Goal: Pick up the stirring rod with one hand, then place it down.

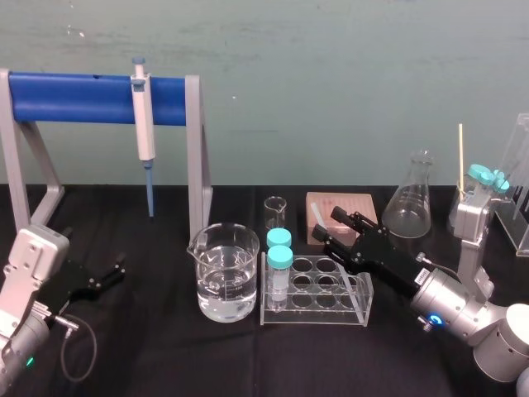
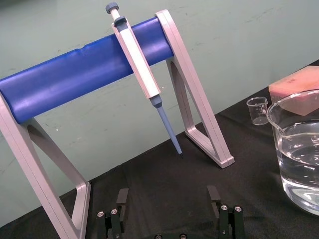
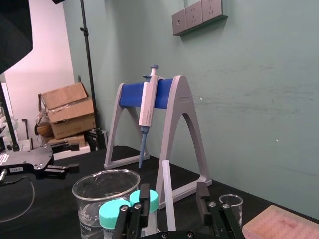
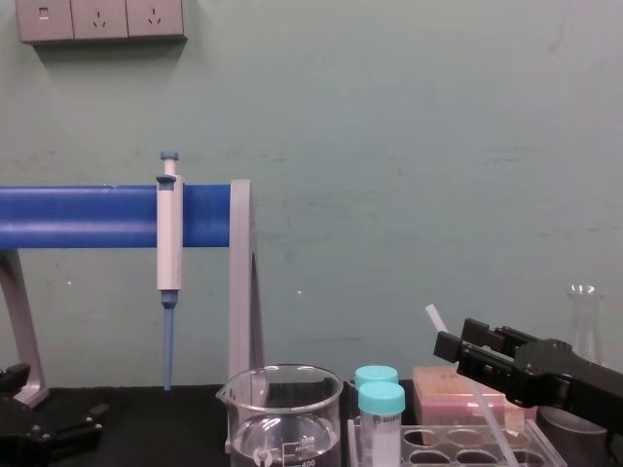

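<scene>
- The left gripper (image 1: 114, 270) is resting low over the tabletop (image 1: 149, 364) on the robot's left, well apart from the work. Its jaws are standing wide and holding nothing.
- The right gripper (image 1: 331, 228) is reaching in over the clear tube rack (image 1: 357, 308), near the two capped tubes (image 1: 279, 252) and the beaker (image 1: 221, 277) of water.
- The stirring rod (image 3: 167, 194) is standing tilted between the right jaws. Its lower end seems to be running down into the rack, and its upper end is poking out toward the pink box (image 1: 351, 203).
- The right jaws are spread wider than the rod. In the wrist view it is sitting nearer one finger with a gap on the other side, so they are straddling it, not clamping it.
- Judging from this, the put-down step is in hand: the rod is leaning on the rack and is not being carried.
- The next move is calling for opening the jaws wider and leaving the thin, likely slippery rod in the rack.
- Farther back, the flask (image 1: 411, 198) and the pipette (image 1: 144, 124) hanging on its stand (image 1: 74, 89) are sitting apart from both grippers.
</scene>
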Tool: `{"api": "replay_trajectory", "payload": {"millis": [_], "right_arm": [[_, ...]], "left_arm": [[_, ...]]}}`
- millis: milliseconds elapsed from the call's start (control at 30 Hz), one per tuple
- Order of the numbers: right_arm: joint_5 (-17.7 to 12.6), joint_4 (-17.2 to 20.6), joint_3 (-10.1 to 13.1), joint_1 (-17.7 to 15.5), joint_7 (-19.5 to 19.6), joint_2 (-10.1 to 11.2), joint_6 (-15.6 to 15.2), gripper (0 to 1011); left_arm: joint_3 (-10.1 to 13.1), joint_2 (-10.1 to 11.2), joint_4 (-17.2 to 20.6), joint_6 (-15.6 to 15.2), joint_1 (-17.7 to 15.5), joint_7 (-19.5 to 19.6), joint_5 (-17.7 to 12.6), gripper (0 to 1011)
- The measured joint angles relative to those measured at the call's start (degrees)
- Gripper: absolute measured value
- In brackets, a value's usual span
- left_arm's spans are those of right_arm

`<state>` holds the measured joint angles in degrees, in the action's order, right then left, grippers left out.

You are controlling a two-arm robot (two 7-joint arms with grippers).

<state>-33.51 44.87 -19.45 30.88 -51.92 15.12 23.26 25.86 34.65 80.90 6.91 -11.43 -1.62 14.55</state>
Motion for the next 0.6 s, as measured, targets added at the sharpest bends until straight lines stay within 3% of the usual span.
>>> {"api": "replay_trajectory", "payload": {"millis": [467,600], "right_arm": [[0.01,0.00,0.00,0.00,-0.04,0.00,0.00,997],[0.01,0.00,0.00,0.00,-0.04,0.00,0.00,1003]], "left_arm": [[0.00,0.00,0.00,0.00,0.00,0.00,0.00,1000],[0.00,0.00,0.00,0.00,0.00,0.00,0.00,1000]]}}
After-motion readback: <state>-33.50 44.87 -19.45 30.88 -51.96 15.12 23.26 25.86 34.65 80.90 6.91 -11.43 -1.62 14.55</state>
